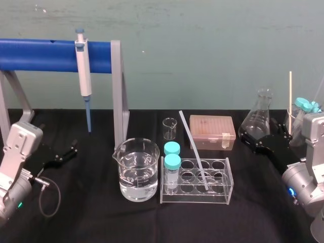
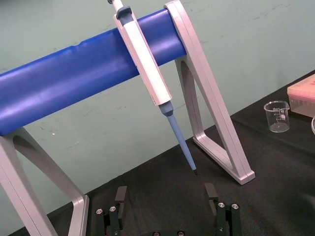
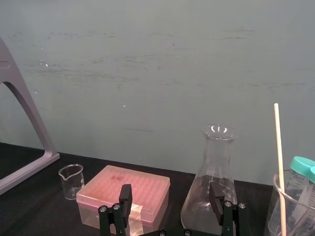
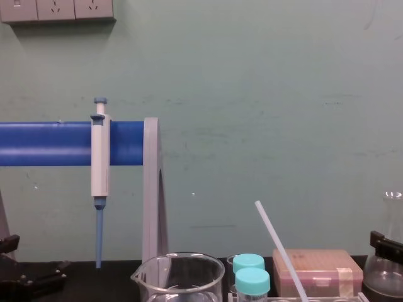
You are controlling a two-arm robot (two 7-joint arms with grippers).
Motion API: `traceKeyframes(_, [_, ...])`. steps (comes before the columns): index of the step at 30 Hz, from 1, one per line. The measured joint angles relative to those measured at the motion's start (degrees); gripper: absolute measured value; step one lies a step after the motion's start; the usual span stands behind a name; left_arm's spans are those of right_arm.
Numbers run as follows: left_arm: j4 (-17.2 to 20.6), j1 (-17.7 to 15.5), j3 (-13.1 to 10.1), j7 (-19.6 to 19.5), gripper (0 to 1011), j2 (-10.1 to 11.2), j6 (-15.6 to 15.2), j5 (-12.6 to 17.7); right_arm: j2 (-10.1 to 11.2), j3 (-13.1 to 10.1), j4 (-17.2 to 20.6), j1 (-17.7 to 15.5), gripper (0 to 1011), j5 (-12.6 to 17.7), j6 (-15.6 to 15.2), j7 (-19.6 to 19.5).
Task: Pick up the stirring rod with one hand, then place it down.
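The stirring rod (image 1: 193, 150) leans in the tube rack (image 1: 223, 195), untouched. The left tool (image 2: 165, 191) hangs released over the desk's (image 1: 91, 223) left side. The right tool (image 3: 171, 191), also released, sits by the flask (image 1: 255, 119).

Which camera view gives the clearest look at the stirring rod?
The head view: the stirring rod shows end to end, leaning with its lower end in the clear tube rack. The chest view catches its upper length from the side. The wrist views face the blue stand and the flask.
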State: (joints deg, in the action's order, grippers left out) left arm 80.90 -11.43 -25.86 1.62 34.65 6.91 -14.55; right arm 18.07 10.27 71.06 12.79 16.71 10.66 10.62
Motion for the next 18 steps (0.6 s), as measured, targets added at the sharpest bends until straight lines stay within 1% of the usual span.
traceKeyframes(18, [0.0,0.0,0.0,0.0,1000,0.0,0.0,0.0,0.08,-0.01,0.28,-0.15,1003,0.22,0.2,-0.09])
